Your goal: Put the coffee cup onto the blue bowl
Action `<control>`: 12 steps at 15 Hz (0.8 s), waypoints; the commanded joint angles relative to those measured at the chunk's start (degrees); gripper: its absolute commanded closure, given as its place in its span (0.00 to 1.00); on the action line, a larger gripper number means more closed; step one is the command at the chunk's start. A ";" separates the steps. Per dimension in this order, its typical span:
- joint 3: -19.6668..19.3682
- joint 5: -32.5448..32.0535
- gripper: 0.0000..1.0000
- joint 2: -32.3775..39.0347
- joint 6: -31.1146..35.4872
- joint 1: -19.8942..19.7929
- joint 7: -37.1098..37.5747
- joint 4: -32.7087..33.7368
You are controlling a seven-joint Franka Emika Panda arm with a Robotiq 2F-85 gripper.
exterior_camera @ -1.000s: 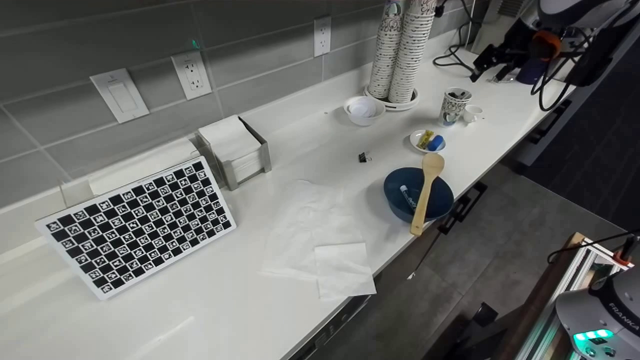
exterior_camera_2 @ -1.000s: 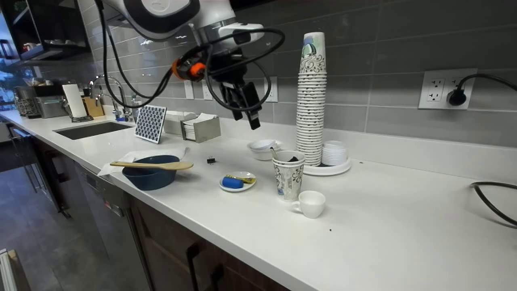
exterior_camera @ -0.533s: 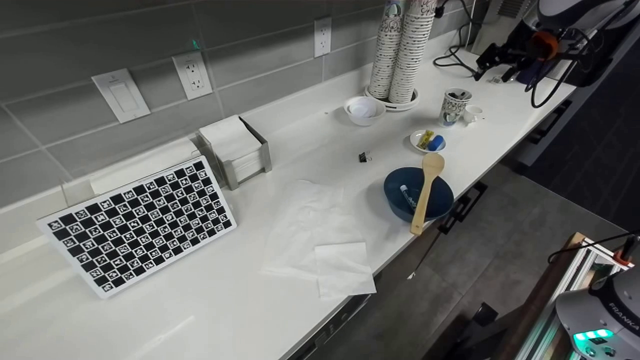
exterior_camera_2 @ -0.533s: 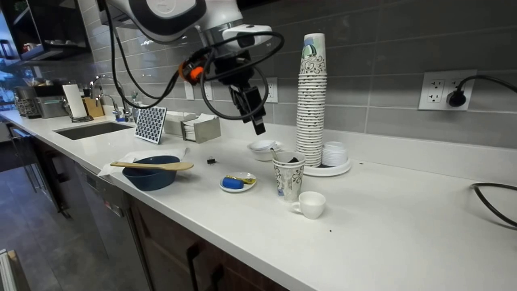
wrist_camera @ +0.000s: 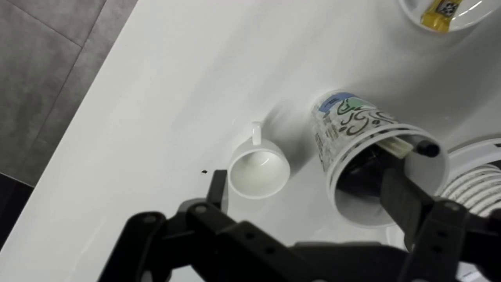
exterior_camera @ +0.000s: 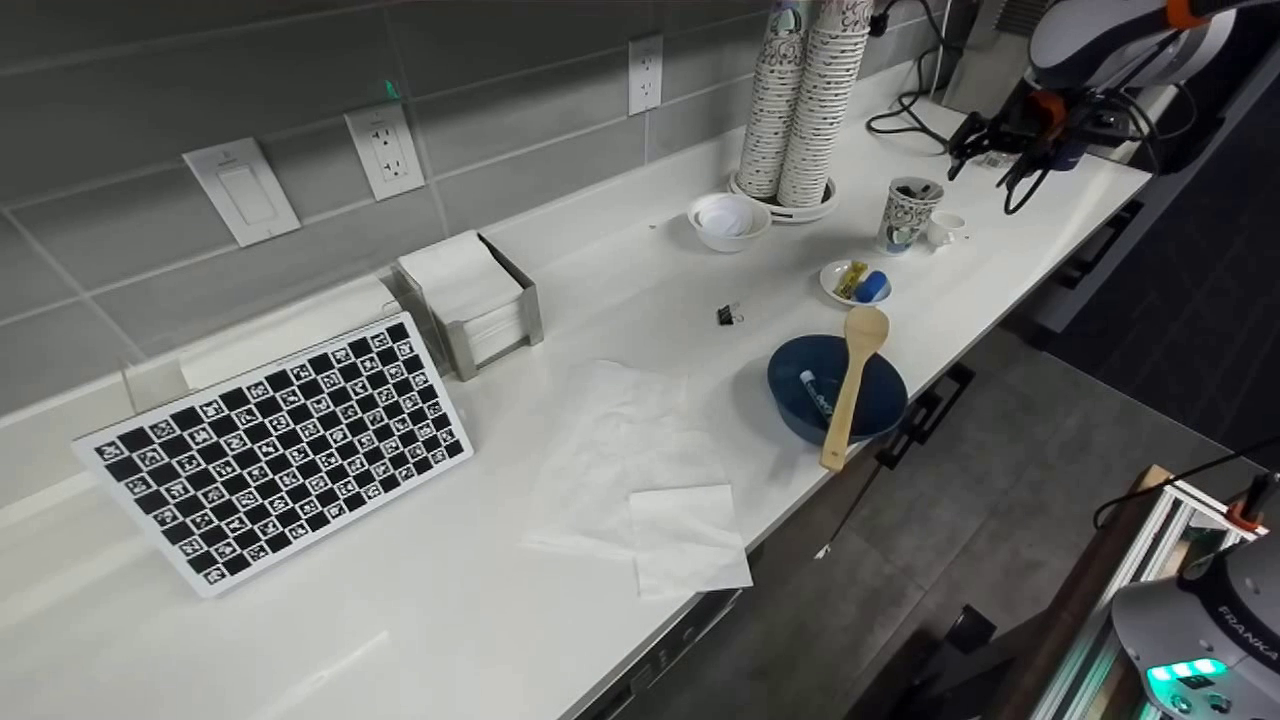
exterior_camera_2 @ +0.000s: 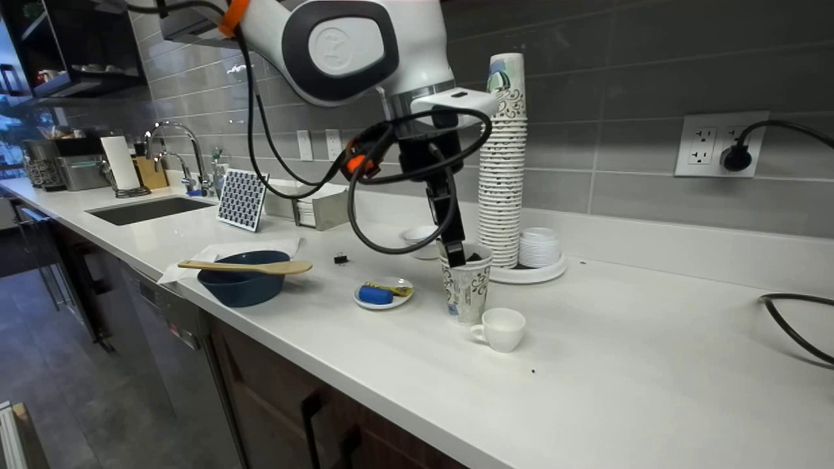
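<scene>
The coffee cup [wrist_camera: 258, 172], small and white with its handle, stands upright on the counter; it shows in both exterior views [exterior_camera: 945, 230] [exterior_camera_2: 502, 330]. The blue bowl [exterior_camera_2: 238, 290] sits near the counter's front edge, with a wooden spoon [exterior_camera_2: 254, 266] across its rim. In an exterior view a marker [exterior_camera: 815, 393] lies inside the bowl [exterior_camera: 790, 410]. My gripper [wrist_camera: 307, 186] is open and empty above the cup's height. In the wrist view the cup shows between the fingers, close to the left one. The right finger overlaps the paper cup's mouth; I cannot tell whether it is inside.
A patterned paper cup [exterior_camera_2: 466, 296] holding dark items stands right beside the coffee cup. A small plate [exterior_camera_2: 360, 301] with yellow and blue items lies between cup and bowl. Tall paper cup stacks [exterior_camera_2: 502, 195] stand near the wall. A binder clip [exterior_camera: 728, 315] lies on the counter.
My gripper has moved down and across, toward the paper cup and coffee cup. It stays open in view. The cup, the bowl and the spoon have not moved.
</scene>
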 commanded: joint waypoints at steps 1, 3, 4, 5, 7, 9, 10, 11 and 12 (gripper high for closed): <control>0.76 3.77 0.00 5.43 -0.67 -0.64 0.02 5.75; 0.90 5.51 0.00 7.39 -0.90 -1.05 -0.44 7.95; 0.93 6.16 0.00 8.27 -1.19 -1.17 -0.38 8.92; 0.87 6.31 0.01 8.93 -1.61 -1.20 -0.16 9.66; 0.56 5.90 0.26 10.46 -2.38 -1.25 0.64 10.89; 0.34 5.49 0.35 11.48 -3.58 -1.36 1.18 11.55; 0.23 5.23 0.44 11.82 -4.40 -1.33 1.40 11.66; 0.29 5.45 0.51 12.21 -4.99 -1.41 1.34 11.84; 0.40 5.60 0.57 12.47 -5.78 -1.47 1.31 11.96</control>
